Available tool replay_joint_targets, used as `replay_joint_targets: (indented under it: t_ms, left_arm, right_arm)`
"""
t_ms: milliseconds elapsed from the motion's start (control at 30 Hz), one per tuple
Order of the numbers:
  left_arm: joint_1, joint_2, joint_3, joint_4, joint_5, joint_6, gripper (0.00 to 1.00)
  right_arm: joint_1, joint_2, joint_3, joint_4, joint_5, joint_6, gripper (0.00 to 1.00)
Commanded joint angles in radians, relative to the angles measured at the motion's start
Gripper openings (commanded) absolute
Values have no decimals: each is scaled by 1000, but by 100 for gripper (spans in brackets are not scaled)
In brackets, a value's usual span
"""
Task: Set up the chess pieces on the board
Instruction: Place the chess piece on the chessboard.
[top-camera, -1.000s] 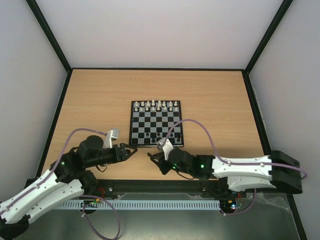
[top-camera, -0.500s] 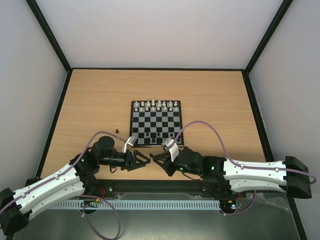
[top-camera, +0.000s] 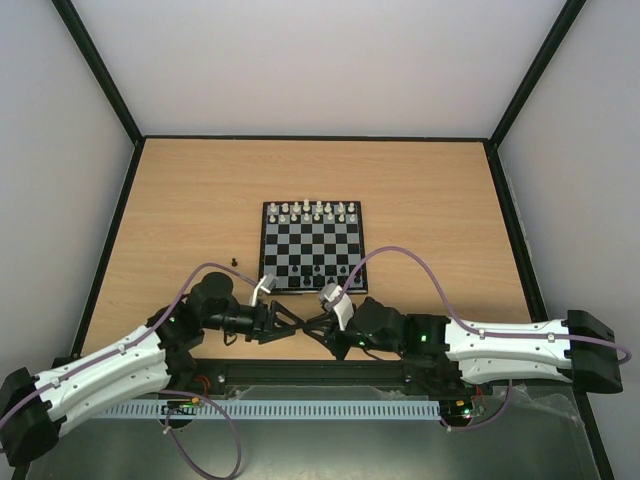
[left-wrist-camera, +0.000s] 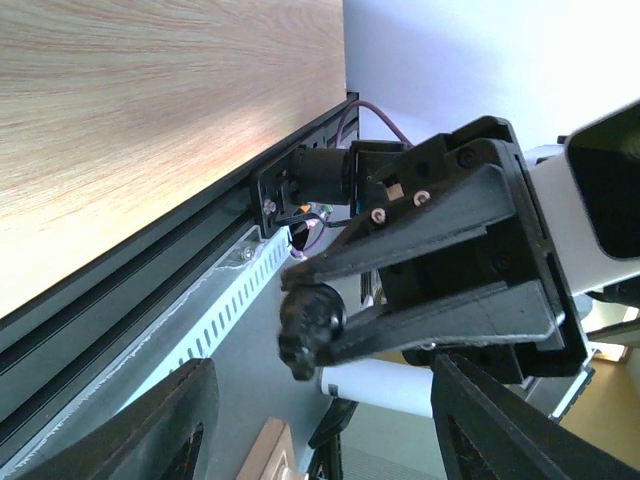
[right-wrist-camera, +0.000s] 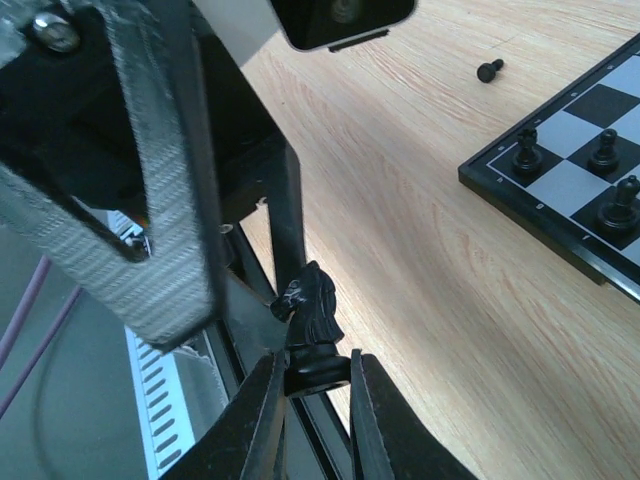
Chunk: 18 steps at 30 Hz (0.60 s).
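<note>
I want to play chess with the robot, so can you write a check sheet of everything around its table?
Surface: light wooden table.
Job's things: board with white pieces lined along its far row and a few black pieces near the front; a loose black piece on the table left of the board; a black knight held in the air.
Clutter: nothing seen.
Grippers: left gripper open, facing the right one; right gripper shut on the knight.
Cables: purple cables loop over both arms.
Surroundings: white walls, black posts.
</note>
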<state>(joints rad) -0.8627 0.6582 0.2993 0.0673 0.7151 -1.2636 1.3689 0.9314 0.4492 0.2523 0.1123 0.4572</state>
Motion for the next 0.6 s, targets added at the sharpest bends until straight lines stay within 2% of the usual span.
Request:
replay_joint_targets:
  t_ms: [0,100,367,567]
  left_arm:
    - [7,18,-17,45,29,4,59]
    - [10,30,-22,52,32,7,53]
    - [36,28,-38,49,45,12,28]
    - [46,30,-42,49,51,15,19]
  right_arm:
    - [19,-1,5,31,-15,-24,8]
    - [23,1,4,32,-16,-26,8]
    - [25,6,3,35,-17,-29,8]
    - [25,7,2,38,-17,-29,8]
